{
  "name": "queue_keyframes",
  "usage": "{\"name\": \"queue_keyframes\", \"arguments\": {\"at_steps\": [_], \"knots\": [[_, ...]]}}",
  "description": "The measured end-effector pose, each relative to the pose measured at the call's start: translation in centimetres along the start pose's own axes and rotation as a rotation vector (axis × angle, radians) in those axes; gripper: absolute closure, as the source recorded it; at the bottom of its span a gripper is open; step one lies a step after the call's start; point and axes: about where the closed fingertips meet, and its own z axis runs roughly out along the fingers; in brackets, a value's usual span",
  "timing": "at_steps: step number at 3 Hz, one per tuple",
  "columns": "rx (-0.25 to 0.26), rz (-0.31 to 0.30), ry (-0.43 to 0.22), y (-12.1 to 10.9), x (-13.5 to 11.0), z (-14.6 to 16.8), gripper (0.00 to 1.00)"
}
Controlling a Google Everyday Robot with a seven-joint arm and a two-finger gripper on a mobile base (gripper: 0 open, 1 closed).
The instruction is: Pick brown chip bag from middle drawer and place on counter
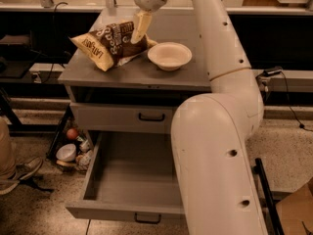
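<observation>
While the brown chip bag lies on the counter near its left front corner, with 1 end just beside the bowl, the gripper sits at the bag's top edge, and its jaws are apart, not clamped on the bag. If it pulls away with the crinkly film caught, the bag could drag over the edge toward the open middle drawer or bump the bowl.
</observation>
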Motion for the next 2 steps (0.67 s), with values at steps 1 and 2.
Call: {"name": "queue_keyframes", "arguments": {"at_steps": [1,2], "knots": [[0.089,0.040,0.022,-0.9,2.3,-3.7,0.00],[0.153,0.124,0.051,0.1,6.0,-7.0,0.00]]}}
